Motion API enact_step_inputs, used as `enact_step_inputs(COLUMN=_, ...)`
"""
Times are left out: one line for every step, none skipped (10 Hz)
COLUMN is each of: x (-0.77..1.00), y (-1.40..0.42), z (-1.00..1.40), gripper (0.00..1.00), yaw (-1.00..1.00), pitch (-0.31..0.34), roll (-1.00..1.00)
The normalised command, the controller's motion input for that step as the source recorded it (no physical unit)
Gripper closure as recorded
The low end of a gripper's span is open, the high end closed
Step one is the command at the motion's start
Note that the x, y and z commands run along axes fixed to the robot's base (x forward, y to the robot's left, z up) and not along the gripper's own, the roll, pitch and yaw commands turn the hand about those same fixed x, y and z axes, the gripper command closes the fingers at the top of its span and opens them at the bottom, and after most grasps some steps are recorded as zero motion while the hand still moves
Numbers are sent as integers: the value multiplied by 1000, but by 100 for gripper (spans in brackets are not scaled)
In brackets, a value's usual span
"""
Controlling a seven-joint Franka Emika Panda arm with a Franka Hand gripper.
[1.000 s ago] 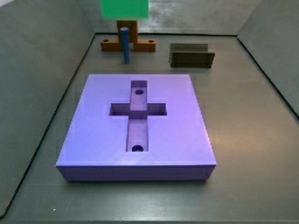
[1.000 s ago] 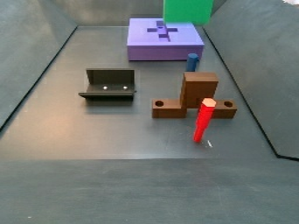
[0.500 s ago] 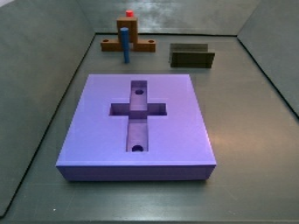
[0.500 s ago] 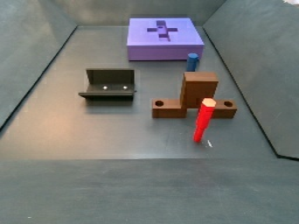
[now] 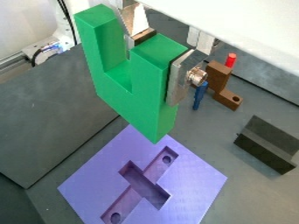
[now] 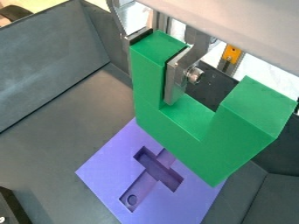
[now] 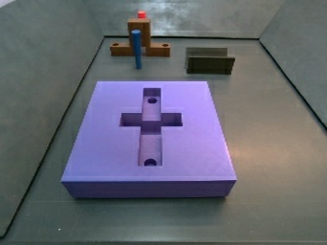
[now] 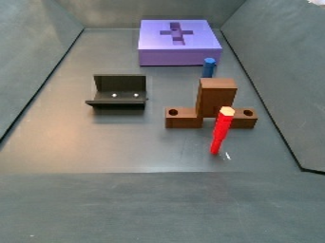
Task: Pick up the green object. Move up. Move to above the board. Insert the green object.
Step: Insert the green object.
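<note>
The green object (image 5: 131, 83) is a bright green U-shaped piece with two equal uprights, also seen in a wrist view (image 6: 201, 127). My gripper (image 5: 147, 63) is shut on one of its uprights, with a silver finger (image 5: 177, 81) pressed on one side. In both wrist views the piece hangs well above the board (image 5: 201, 189), a purple slab with a cross-shaped recess and two round holes (image 6: 108, 166). The board also lies on the floor in both side views (image 7: 192, 134) (image 8: 158, 53). The gripper and the green object are out of both side views.
A brown block (image 8: 216, 102) with a red peg (image 8: 221, 130) and a blue peg (image 8: 208, 66) stands near the board, and shows in a side view (image 7: 149, 44). A dark olive U-shaped block (image 7: 209, 61) (image 8: 118, 92) sits apart. Grey walls ring the floor.
One second ago the green object showed at the top edge of both side views. It has since risen out of them; nothing else has moved.
</note>
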Motion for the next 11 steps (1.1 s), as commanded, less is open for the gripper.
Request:
enact_step_inputs(x=260, y=0, z=-900, gripper=100, yaw=0, pitch=-129, roll=70)
enact_step_inputs(x=254, y=0, z=-923, gripper=100, yaw=46, pitch=-117, roll=70)
enact_step_inputs(x=214, y=0, z=-931, gripper=100, yaw=86, pitch=-109, roll=76)
enact_step_inputs(x=174, y=0, z=-849, gripper=100, yaw=111, pitch=-94, roll=154)
enact_step_inputs(x=146, y=0, z=-834, gripper=100, yaw=120, pitch=-84, roll=179)
enact_step_inputs(x=100, y=0, z=-851, gripper=100, yaw=143, pitch=-96, roll=163)
enact_step_inputs(x=120, y=0, z=-837, gripper=100, yaw=120, pitch=-106, roll=160)
enact_step_inputs(x=0, y=0, z=-817, gripper=100, yaw=146, pitch=-126, roll=170)
enact_step_inputs(x=0, y=-180, z=-586, gripper=100, yaw=17, pitch=-93, roll=134)
enact_step_inputs(x=0, y=-146, z=-463, gripper=100, yaw=0, pitch=-111, roll=0)
enact_step_inputs(x=0, y=-194, z=-349, gripper=100, yaw=97, pitch=-131, roll=-11)
